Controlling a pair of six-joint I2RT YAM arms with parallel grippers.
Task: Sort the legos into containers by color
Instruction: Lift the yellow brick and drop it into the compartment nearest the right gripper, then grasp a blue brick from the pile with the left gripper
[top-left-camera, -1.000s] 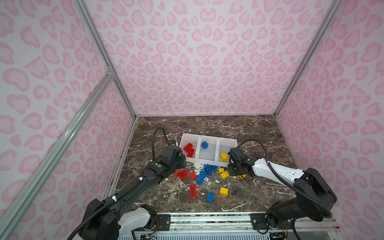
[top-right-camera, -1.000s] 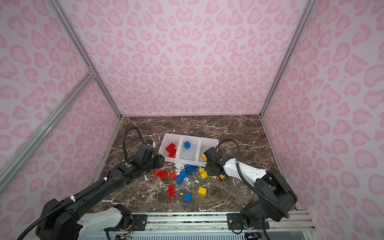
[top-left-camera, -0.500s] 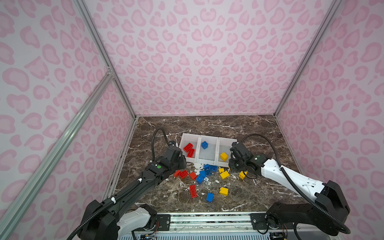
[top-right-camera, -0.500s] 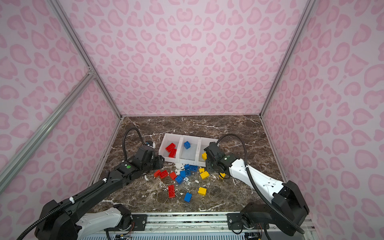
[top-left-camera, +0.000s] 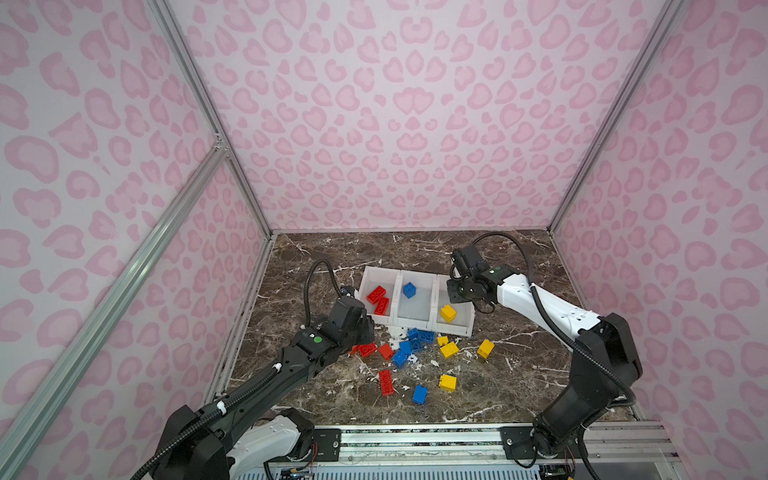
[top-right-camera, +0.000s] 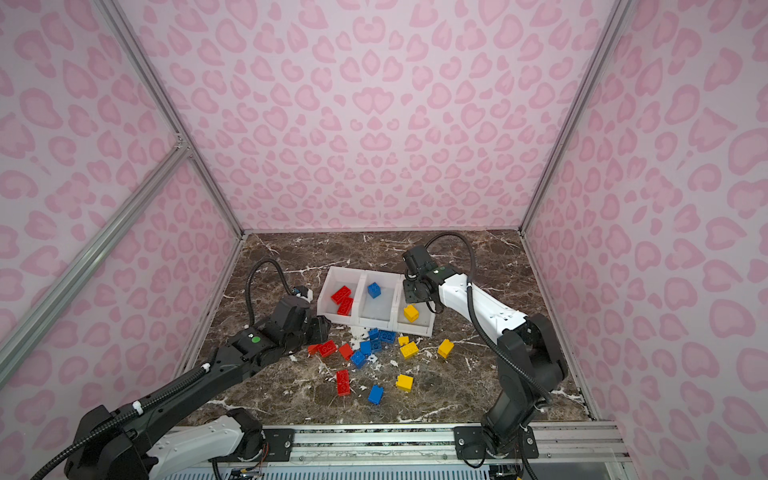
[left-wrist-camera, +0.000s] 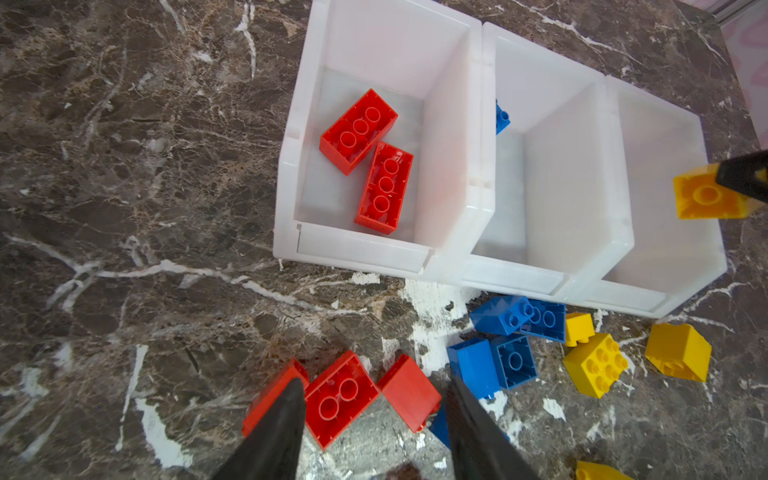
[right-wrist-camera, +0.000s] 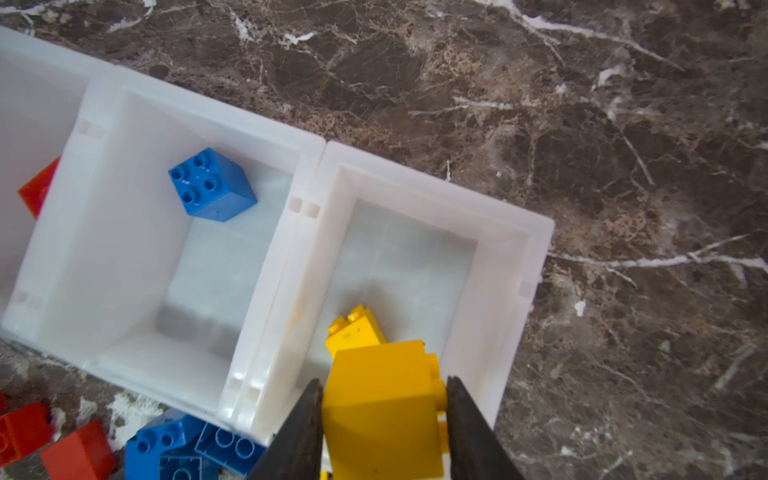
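Over the three-o'clock container (right-wrist-camera: 540, 232), pinching a yellow lego (right-wrist-camera: 382, 415) in the right gripper (right-wrist-camera: 384, 382), likely for dropping; at seven o'clock, hovering above the red legos (left-wrist-camera: 340, 395) with left gripper (left-wrist-camera: 374, 380) part open.

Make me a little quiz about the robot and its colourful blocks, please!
1. Pick one: what colour is the block pinched in the right end effector? A red, B blue, C yellow.
2. True or false: the middle bin has one blue block in it.
3. Count: how many red blocks lie in the left bin?

Key: 1 C. 2 true. 3 two.
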